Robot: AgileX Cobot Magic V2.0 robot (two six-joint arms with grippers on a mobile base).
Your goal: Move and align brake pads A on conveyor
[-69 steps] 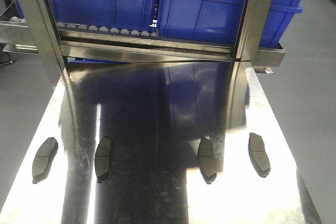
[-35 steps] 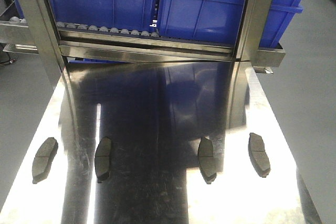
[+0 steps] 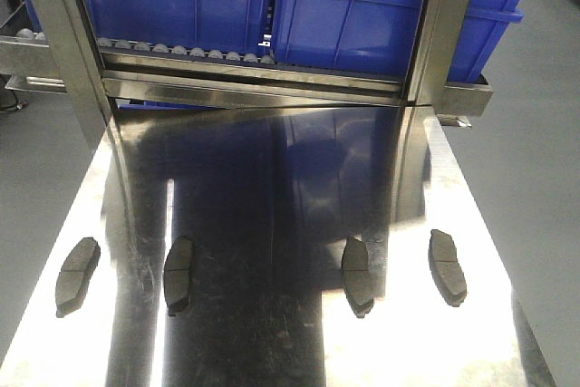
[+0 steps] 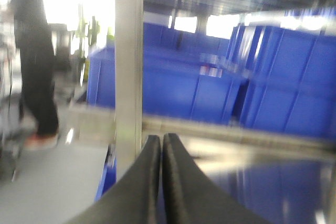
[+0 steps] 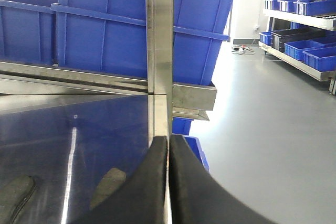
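Note:
Several brake pads A lie in a row on a shiny steel conveyor (image 3: 272, 178), long sides pointing away from me: far left pad (image 3: 77, 275), left-middle pad (image 3: 178, 274), right-middle pad (image 3: 357, 275), far right pad (image 3: 448, 266). No arm shows in the front view. My left gripper (image 4: 161, 139) is shut with nothing in it, raised and facing the rack, in a blurred left wrist view. My right gripper (image 5: 168, 140) is also shut and holds nothing; two pads (image 5: 107, 186) (image 5: 13, 195) lie low to its left. The conveyor is in view.
Blue bins (image 3: 344, 15) sit on a roller rack behind the conveyor, between steel posts (image 3: 63, 43) (image 3: 444, 24). Grey floor (image 3: 535, 178) flanks the conveyor. A person (image 4: 34, 61) stands far left in the left wrist view. Shelves with bins (image 5: 304, 19) stand at the right.

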